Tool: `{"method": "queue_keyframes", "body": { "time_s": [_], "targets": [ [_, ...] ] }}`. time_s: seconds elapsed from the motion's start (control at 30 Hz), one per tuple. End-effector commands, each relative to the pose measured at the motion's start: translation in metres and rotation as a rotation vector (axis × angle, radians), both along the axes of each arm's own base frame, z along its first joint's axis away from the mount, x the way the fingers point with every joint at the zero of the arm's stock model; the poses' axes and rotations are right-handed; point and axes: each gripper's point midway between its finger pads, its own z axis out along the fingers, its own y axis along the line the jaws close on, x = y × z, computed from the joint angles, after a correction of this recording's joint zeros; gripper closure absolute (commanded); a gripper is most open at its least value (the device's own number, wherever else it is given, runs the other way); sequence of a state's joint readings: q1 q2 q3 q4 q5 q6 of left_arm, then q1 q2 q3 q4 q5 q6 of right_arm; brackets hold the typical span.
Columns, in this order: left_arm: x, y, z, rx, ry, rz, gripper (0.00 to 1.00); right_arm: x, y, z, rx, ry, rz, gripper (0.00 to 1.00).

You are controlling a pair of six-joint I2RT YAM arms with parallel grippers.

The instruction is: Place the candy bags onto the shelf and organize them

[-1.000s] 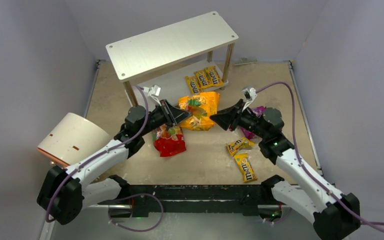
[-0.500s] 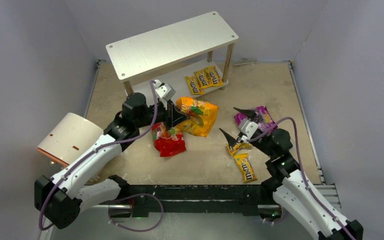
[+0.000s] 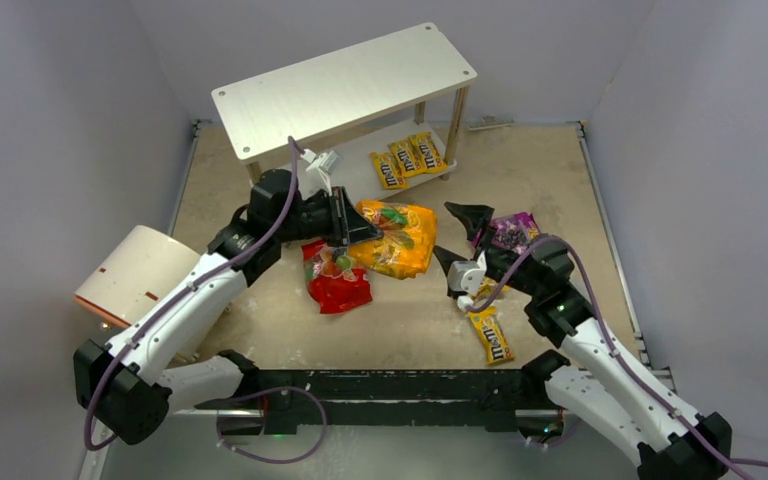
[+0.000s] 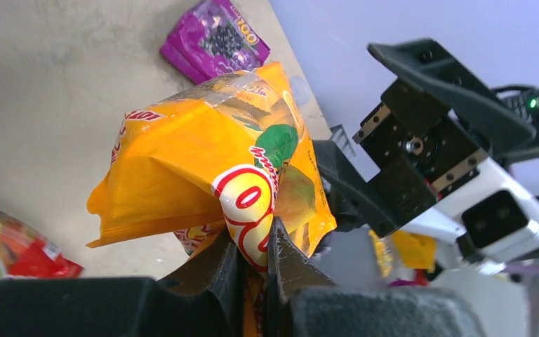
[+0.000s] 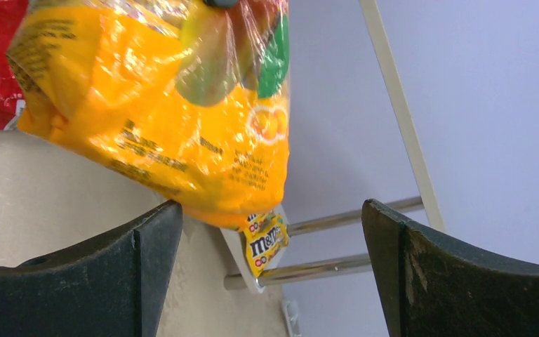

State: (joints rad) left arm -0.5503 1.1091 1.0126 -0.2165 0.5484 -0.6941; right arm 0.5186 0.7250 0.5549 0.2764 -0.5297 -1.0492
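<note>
The large orange-yellow candy bag (image 3: 397, 238) hangs from my left gripper (image 3: 346, 224), which is shut on its left edge; the left wrist view shows the fingers pinching the bag's (image 4: 203, 161) crumpled corner at the gripper (image 4: 256, 242). My right gripper (image 3: 453, 240) stands open just right of the bag (image 5: 161, 105), holding nothing, its jaws (image 5: 270, 207) wide apart. The red bag (image 3: 338, 280) lies below the left gripper. The purple bag (image 3: 513, 232) lies beside the right arm. Several M&M's packets (image 3: 407, 158) lie on the lower tier of the shelf (image 3: 345, 85). Another packet (image 3: 490, 335) lies on the table.
A cream-white cylinder with orange trim (image 3: 145, 275) lies on its side at the left edge. Grey walls enclose the table on three sides. The shelf's wooden posts (image 5: 351, 267) show past the right fingers. A second loose M&M's packet sits partly under the right wrist.
The right gripper opened wide and turned sharply beside the orange-yellow bag. The left gripper kept its hold and shifted the bag slightly away from the shelf.
</note>
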Motion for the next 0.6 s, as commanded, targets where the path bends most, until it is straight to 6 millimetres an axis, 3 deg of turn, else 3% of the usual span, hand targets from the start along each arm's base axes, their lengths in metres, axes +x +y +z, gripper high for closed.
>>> {"method": "queue_keyframes", "body": {
  "time_s": [0.0, 0.17, 0.3, 0.57],
  "targets": [
    [0.005, -0.012, 0.058, -0.241, 0.131, 0.02, 1.0, -0.011, 0.014, 0.01, -0.031, -0.081, 0.112, 0.01],
    [0.014, -0.009, 0.058, -0.253, 0.21, 0.059, 1.0, 0.0, 0.016, -0.024, -0.106, 0.044, 0.098, 0.01],
    [0.013, -0.009, 0.061, -0.307, 0.258, 0.037, 1.0, -0.005, 0.019, -0.039, -0.13, 0.081, 0.129, 0.01],
    [0.003, -0.011, 0.057, -0.344, 0.324, -0.017, 1.0, -0.022, 0.033, -0.012, 0.029, -0.002, 0.243, 0.01]
  ]
}}
